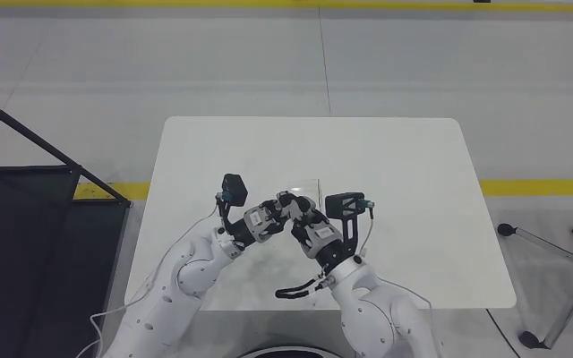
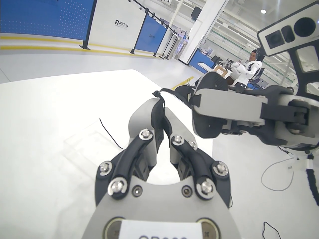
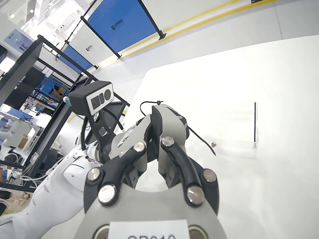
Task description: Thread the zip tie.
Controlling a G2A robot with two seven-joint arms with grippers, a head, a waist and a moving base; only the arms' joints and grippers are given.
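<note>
Top view: your two arms meet just 9 o'clock of centre on white rectangular table (image 1: 403, 161). Your left gripper (image 2: 160, 108) pinched fully closed on thin black plastic zip tie (image 2: 157, 93), head poking just past fingertips. Strap curves from head across to right gripper (image 3: 154, 118), likewise clamped closed on it. Loose tail slants down toward tabletop. You'll find clear case with straight black edge lying on table.
</note>
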